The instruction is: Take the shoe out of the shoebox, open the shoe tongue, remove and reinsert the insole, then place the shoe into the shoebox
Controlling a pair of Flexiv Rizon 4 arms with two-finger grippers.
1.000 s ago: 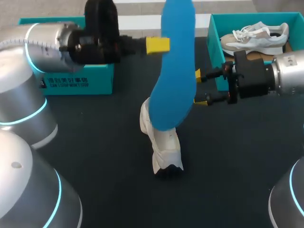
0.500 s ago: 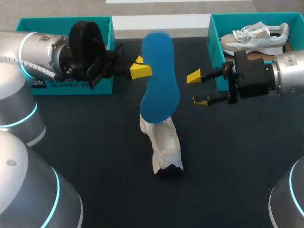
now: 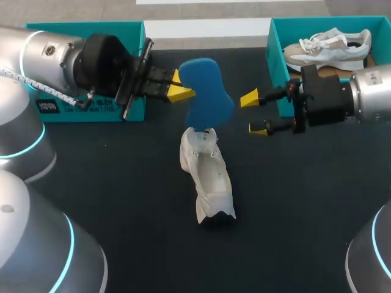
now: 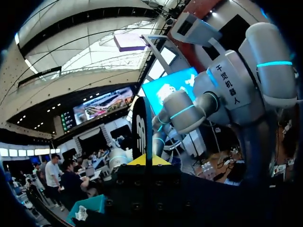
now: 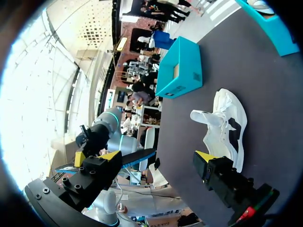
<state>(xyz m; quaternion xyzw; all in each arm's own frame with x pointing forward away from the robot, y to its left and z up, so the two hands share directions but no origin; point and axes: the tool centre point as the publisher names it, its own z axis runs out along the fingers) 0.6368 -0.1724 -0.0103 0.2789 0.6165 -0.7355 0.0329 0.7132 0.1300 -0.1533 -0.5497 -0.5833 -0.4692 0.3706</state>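
While the left end effector (image 3: 181,92), upper left, grips the blue foam insole (image 3: 206,91) with its lower end well above the white sneaker (image 3: 209,177) at centre, reinsertion seems underway — boxing is left; the right end effector (image 3: 254,113) hangs open.

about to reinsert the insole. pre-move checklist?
1. Insole grip: ok. The left gripper is shut on the blue insole.
2. Insole lined up: not ok. Its lower end is well above the white shoe opening.
3. Shoe braced: not ok. The right gripper is open and apart from the shoe.
4. Tongue open: cannot tell.
5. Return box free: not ok for the right shoebox; a sneaker lies in it.
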